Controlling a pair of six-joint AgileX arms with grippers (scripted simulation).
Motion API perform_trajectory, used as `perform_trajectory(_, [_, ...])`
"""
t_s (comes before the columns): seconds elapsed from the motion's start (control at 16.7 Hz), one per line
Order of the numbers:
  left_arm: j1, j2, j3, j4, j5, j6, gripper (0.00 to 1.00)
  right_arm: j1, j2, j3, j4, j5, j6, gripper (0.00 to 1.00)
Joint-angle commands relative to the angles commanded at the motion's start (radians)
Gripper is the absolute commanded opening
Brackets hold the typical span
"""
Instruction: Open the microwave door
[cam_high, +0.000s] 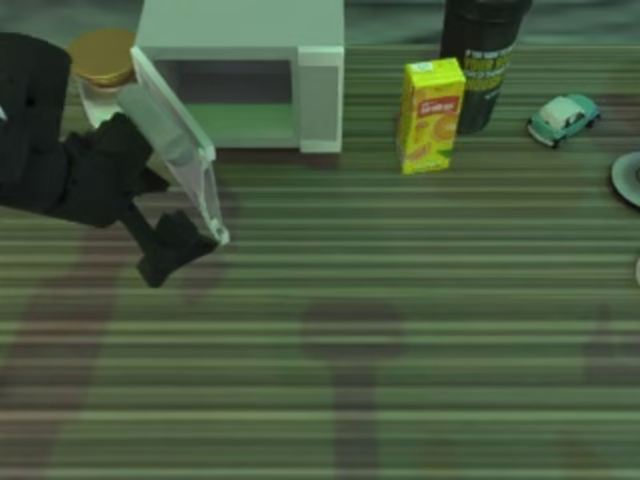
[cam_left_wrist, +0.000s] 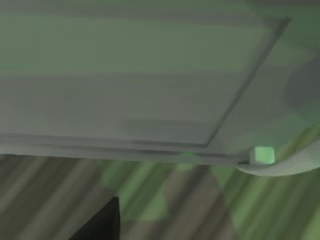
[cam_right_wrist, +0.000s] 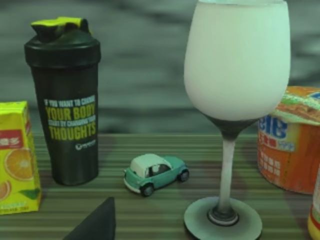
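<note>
Swinging microwave door wide, our left tool at its free edge; grip state unclear. Stiff, hinged, light—probably.

Striped table: microwave, carton, shaker, car.

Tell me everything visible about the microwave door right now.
The microwave door is a flat pale grey-white panel with a large translucent greyish window. It stands swung wide open, hinged at the left of the microwave, its free edge reaching toward the table's front and leaving the cavity exposed. The left tool sits at that free edge, behind the panel. The left wrist view shows the frame close up.
</note>
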Motion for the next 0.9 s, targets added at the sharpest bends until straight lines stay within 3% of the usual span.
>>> perform_trajectory(0.42, [-0.006, -0.232, -0.046, -0.173, -0.011, -0.027, 1.00, 0.000, 0.000, 0.000, 0.000, 0.000, 0.000, 1.00])
perform_trajectory(0.72, [-0.003, -0.238, -0.042, -0.180, -0.010, -0.028, 1.00, 0.000, 0.000, 0.000, 0.000, 0.000, 0.000, 1.00])
perform_trajectory(0.9, [-0.021, -0.192, 0.019, -0.239, -0.043, -0.092, 1.00, 0.000, 0.000, 0.000, 0.000, 0.000, 0.000, 1.00])
